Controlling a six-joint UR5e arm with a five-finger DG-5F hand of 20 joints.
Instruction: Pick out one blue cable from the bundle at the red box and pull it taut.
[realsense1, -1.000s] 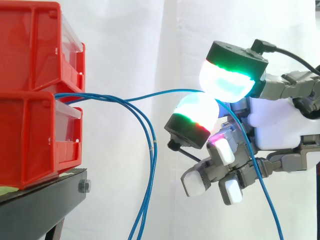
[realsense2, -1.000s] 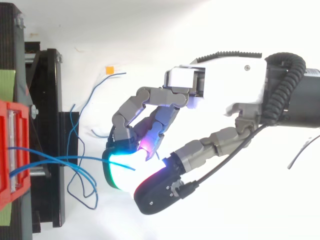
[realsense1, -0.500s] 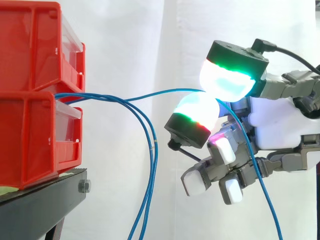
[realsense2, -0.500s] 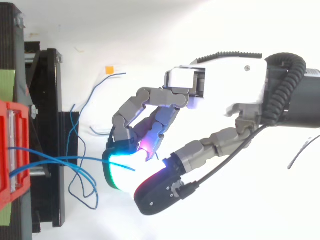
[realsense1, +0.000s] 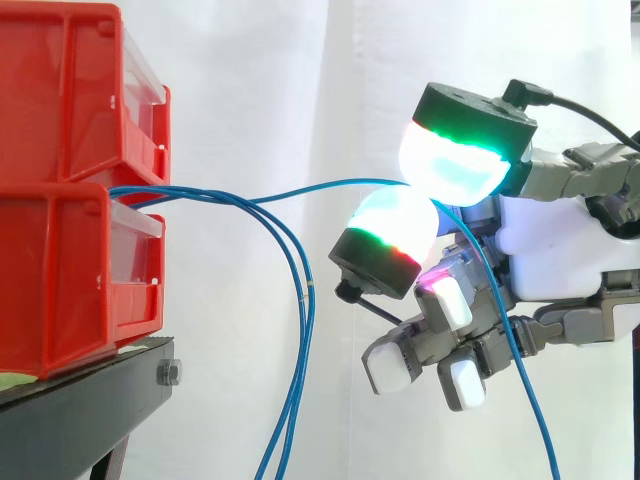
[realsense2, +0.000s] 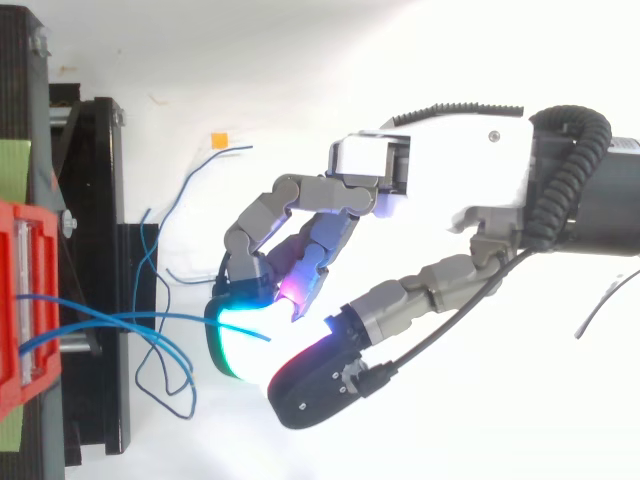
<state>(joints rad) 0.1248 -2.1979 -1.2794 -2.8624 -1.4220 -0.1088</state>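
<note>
Two red bins (realsense1: 70, 180) are stacked at the left on a black stand (realsense1: 80, 400). Several blue cables come out between them. One blue cable (realsense1: 330, 185) runs right in a shallow arc to my hand (realsense1: 550, 250), where two glowing fingertips (realsense1: 455, 160) pinch it. Past the pinch it drops down in front of the palm. The other blue cables (realsense1: 300, 330) hang down in a loop beside the stand. From above, the hand (realsense2: 450, 180) reaches in from the right, and the held cable (realsense2: 150, 318) leads from the red bin (realsense2: 20, 300) to the cyan pad.
Loose blue cable ends (realsense2: 165, 380) curl over the white floor by the stand (realsense2: 95, 200). A small orange scrap (realsense2: 218, 140) lies further back. The white curtain hangs behind, with open room between bins and hand.
</note>
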